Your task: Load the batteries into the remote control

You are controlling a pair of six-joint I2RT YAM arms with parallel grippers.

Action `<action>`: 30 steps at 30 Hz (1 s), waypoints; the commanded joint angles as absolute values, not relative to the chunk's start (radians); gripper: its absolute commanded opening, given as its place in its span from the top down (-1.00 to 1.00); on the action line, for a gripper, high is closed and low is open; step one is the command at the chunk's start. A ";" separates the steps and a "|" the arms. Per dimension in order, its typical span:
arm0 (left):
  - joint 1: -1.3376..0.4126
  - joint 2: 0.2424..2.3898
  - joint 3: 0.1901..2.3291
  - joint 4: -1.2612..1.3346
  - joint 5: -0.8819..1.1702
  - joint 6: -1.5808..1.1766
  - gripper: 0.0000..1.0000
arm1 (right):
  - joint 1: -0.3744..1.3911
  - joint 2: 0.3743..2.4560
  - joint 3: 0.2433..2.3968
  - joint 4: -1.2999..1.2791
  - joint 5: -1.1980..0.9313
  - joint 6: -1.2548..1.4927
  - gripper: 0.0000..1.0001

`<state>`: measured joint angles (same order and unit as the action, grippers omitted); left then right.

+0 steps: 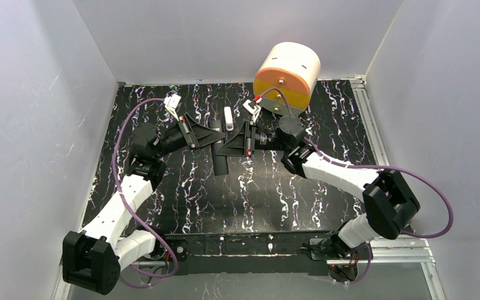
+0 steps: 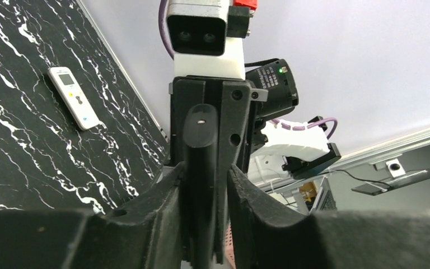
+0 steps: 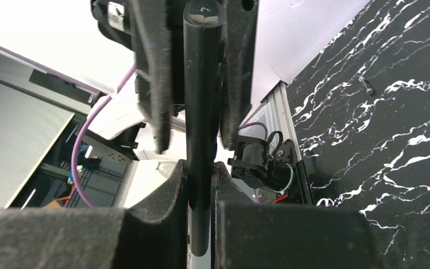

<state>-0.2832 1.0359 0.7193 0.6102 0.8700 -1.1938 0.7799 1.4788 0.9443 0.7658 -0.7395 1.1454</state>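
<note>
A slim black remote (image 1: 220, 162) is held in the air over the middle of the table, between my two grippers. My left gripper (image 2: 204, 185) is opening around it from the left. My right gripper (image 3: 201, 185) is shut on the same black remote (image 3: 201, 84) from the right, facing the left one. The remote control (image 2: 73, 98), white with a small display and buttons, lies face up on the table behind them, also seen in the top view (image 1: 228, 119). One small dark battery (image 3: 366, 85) lies loose on the table. No other battery shows.
A white and orange cylinder (image 1: 287, 74) lies on its side at the back edge, right of centre. White walls close in the black marbled table (image 1: 181, 200) on three sides. A metal rail (image 1: 367, 119) runs along its right edge.
</note>
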 commanded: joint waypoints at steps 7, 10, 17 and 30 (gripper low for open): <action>-0.287 0.934 0.762 0.256 0.734 -0.940 -0.90 | 0.739 1.351 0.975 0.402 -0.533 0.939 0.97; -0.286 0.908 0.816 -0.089 0.522 -0.774 -0.97 | 0.669 1.320 1.028 0.090 -0.411 0.822 0.97; -0.286 0.886 0.874 -0.407 0.297 -0.604 -0.97 | 0.610 1.410 1.204 -0.521 0.046 0.511 0.97; -0.286 0.876 0.876 -0.400 0.316 -0.569 -0.97 | 0.613 1.675 1.296 -0.733 0.543 0.437 0.97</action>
